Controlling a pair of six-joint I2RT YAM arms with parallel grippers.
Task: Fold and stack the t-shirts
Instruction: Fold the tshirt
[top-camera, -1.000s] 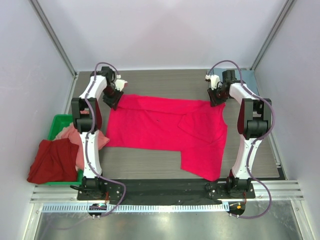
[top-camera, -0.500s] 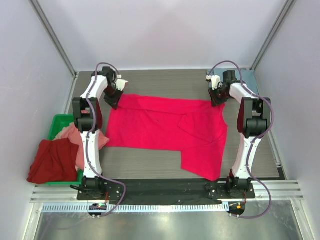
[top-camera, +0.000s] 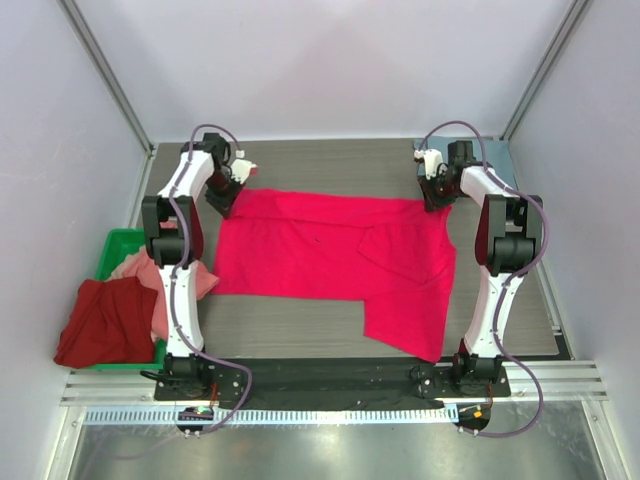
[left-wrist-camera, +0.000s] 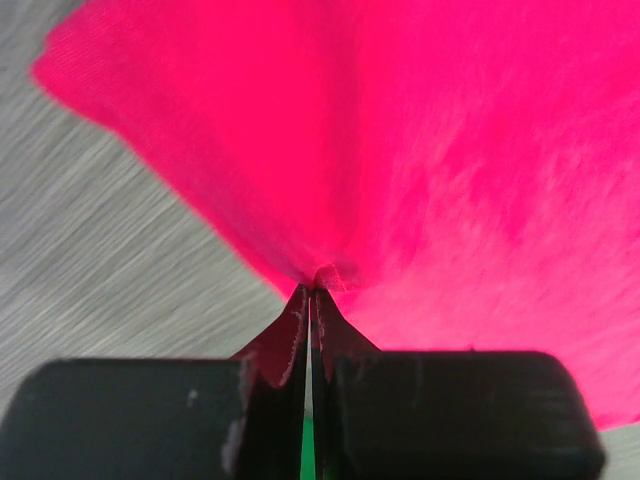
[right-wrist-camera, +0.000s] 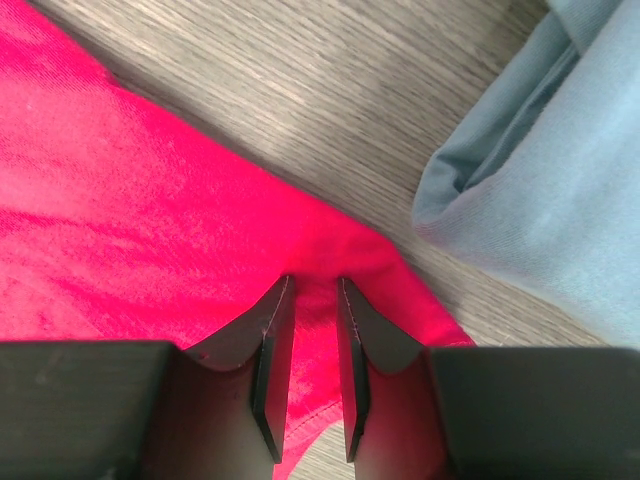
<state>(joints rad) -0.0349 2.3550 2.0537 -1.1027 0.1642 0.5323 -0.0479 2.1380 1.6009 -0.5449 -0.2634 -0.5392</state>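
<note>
Four in all, and barely getting into the first. Working the crimson-pink t-shirt (top-camera: 320, 250) by its far edge at both ends: clenching the left gripper (left-wrist-camera: 310, 292) hard on a puckered corner, and holding the right gripper (right-wrist-camera: 312, 285) part open over the hem, with cloth lying unpinched between the fingers. Spreading that shirt flat over the table (top-camera: 300, 320), from the fingertips back toward the arm bases, with one flap doubled over on the right arm's side. Judging this as stretching out rather than folding proper. Leaving the dusty blue-grey t-shirt (right-wrist-camera: 560, 160) just ahead and to the right of the right gripper's tips, showing a rounded doubled edge there. Possibly folded already, but not seeing enough of it to tell. Leaving the dark red t-shirt (top-camera: 105, 320) and the salmon pink t-shirt (top-camera: 135, 268) heaped loose at the green bin (top-camera: 115, 240), well behind and outward of the left gripper. Counting most of the folding, and all of the stacking, as waiting.
</note>
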